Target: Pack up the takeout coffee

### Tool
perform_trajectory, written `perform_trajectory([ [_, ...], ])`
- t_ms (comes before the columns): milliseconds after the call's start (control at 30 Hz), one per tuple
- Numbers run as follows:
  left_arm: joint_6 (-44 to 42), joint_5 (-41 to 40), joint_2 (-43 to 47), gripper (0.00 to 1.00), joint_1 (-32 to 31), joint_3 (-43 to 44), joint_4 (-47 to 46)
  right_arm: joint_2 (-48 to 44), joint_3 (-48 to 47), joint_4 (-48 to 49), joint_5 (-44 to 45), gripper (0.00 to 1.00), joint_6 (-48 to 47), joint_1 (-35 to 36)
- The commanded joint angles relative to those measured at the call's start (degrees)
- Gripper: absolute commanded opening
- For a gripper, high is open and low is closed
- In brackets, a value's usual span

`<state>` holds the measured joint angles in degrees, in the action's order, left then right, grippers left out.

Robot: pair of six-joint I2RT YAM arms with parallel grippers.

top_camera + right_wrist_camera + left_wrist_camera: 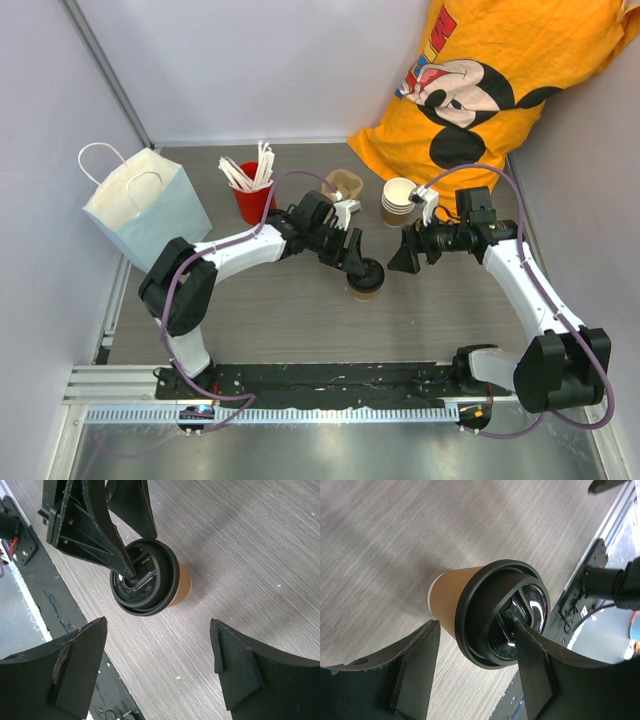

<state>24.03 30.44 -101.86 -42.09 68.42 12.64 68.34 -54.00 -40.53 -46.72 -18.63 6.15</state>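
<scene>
1. Nearest me, the counter is matte grey woodgrain. The takeout coffee stands upright on it, mid-counter, between my two arms.
2. The step in hand, as I judge it, is pressing the lid down onto the cup. My left tool sits over it part-way open. One fingertip rests in the recess on top of the cup and the other stands beside it with a gap, so nothing is gripped yet.
3. The lid is glossy black plastic, round, with a raised rim. The cup wall is smooth brown kraft paper, slightly tapered, and would probably crush under a hard squeeze.
4. My right tool hovers just beside the cup, spread wide and empty.
5. The next move brings my right tool to the lid too, to help press it on.
6. Farthest back on the left stands a pale paper bag with cord handles, well apart from the cup. I take it to be the destination.
</scene>
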Motion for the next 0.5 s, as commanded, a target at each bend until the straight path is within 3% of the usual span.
perform_trajectory([
  [0, -0.7, -10.0, -2.5, 0.63, 1.4, -1.4, 0.7, 2.2, -1.1, 5.1, -2.8, 0.87, 4.4, 0.1],
  [467, 0.3, -10.0, -3.0, 0.63, 2.1, -2.2, -1.7, 13.5, 1.3, 10.1, -11.8, 0.76, 10.7, -0.6],
])
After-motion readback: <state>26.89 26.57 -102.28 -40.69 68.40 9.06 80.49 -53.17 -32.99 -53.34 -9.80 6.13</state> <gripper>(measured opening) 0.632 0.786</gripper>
